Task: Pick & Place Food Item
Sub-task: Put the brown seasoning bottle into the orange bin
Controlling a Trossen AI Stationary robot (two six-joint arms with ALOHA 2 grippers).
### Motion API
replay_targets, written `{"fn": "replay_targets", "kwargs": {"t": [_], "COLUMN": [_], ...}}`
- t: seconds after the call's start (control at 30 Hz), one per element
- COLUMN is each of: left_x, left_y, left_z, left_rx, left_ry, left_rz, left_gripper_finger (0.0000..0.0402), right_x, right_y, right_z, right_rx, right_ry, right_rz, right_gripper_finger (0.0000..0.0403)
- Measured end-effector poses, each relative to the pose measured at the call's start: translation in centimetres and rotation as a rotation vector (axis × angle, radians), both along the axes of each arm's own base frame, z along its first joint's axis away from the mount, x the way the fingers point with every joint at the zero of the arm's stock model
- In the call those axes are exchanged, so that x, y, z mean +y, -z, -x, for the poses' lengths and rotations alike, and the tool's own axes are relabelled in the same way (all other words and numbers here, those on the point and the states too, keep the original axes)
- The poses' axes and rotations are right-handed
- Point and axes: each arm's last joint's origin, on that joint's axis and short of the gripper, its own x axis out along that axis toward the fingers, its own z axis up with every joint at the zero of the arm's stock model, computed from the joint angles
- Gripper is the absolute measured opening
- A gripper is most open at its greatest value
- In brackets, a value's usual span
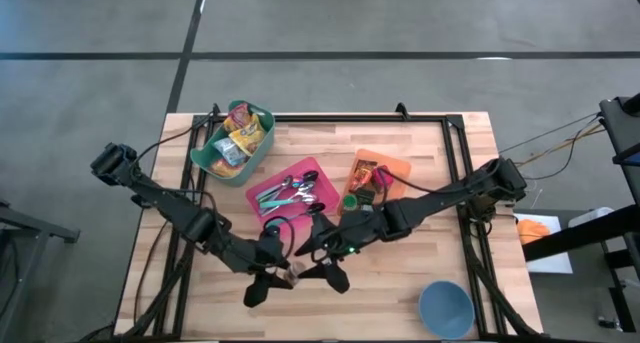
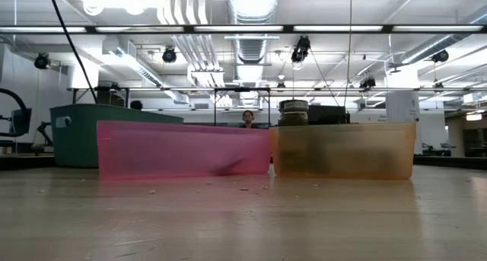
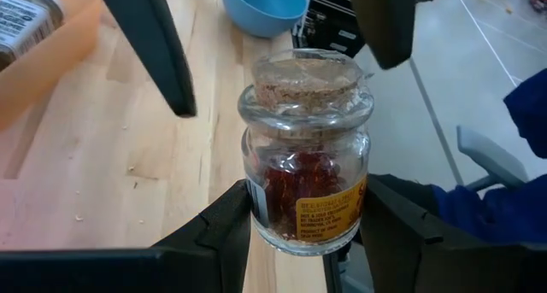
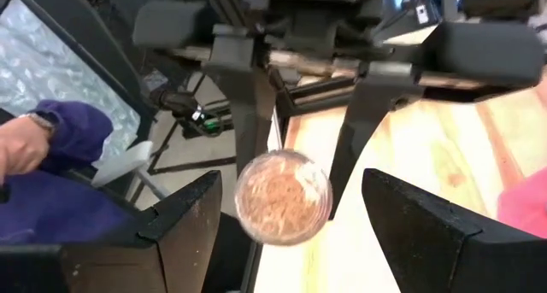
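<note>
A small glass jar (image 3: 306,186) with a cork lid (image 3: 304,78), red contents and a yellow label is held over the table's near middle by my left gripper (image 3: 308,233), which is shut on it. In the high view the jar (image 1: 296,274) sits between my left gripper (image 1: 280,273) and my right gripper (image 1: 318,263). My right gripper (image 4: 291,216) is open and faces the cork lid (image 4: 282,197). Its two fingers stand on either side of the lid without touching it. Neither gripper shows in the low view. My left gripper pinches the lower half of the jar's glass body (image 3: 256,216) between its two fingers, one on each side. The jar is lifted clear of the table. It is tilted, with the lid end pointing away from the fingers toward my right gripper.
A green bin (image 1: 205,155) with snack packets stands at the far left. A pink tray (image 1: 262,191) of utensils and an orange tray (image 1: 398,167) with food items lie mid-table. A blue bowl (image 1: 446,308) is at the near right. A person's sleeve (image 4: 51,156) shows beyond the near edge.
</note>
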Motion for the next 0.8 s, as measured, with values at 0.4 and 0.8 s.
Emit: {"fn": "replay_targets", "kwargs": {"t": [0.4,0.8], "left_x": [0.9,1.5], "left_y": [0.1,0.2], "left_z": [-0.5,-0.9], "left_rx": [0.016,0.031], "left_ry": [0.012,0.015], "left_rz": [0.017,0.031], "left_gripper_finger": [0.0168,0.0168], "right_x": [-0.1,-0.6], "right_y": [0.6,1.0], "right_z": [-0.3,-0.7], "right_rx": [0.025,0.036], "right_ry": [0.004,0.024], "right_rz": [-0.002,-0.013], "right_gripper_finger": [0.0275,0.0275]}}
